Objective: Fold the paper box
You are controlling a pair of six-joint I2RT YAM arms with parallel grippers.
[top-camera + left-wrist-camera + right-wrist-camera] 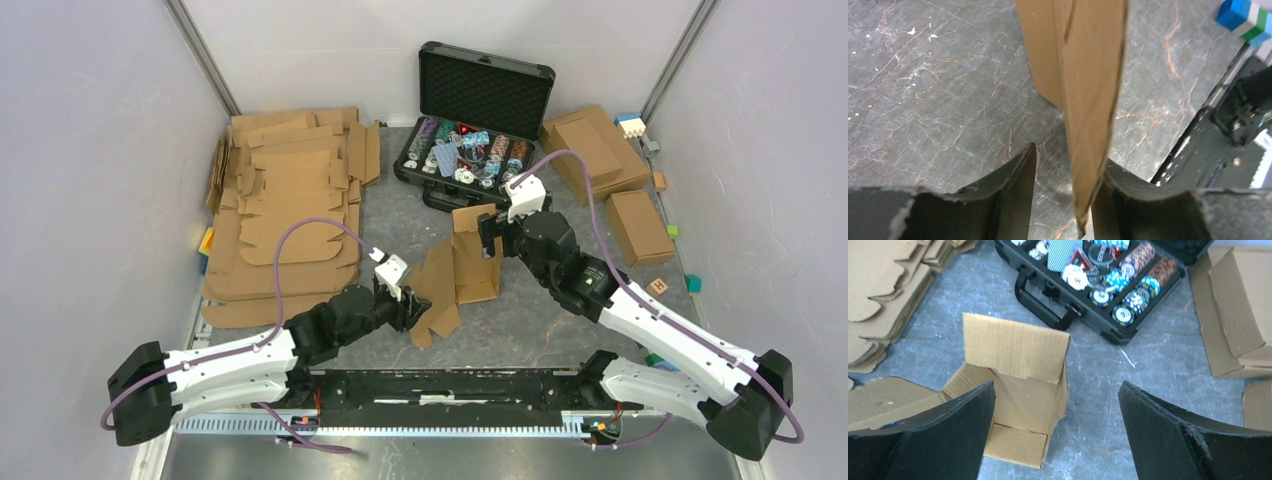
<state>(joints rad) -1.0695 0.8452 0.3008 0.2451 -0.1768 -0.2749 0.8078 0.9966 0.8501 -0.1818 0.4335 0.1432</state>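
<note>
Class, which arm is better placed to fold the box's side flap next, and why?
Left, likely: the left end effector straddles a flap of the paper box; the right end effector hangs wide open above it.

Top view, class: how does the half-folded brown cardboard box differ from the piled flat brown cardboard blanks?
The half-folded brown cardboard box has raised walls; the flat brown cardboard blanks lie unfolded. The box is single; the blanks are many, overlapping. Both are plain cardboard.

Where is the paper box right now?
In the top view, the paper box sits mid-table between the left gripper and right gripper, just in front of the black case.
</note>
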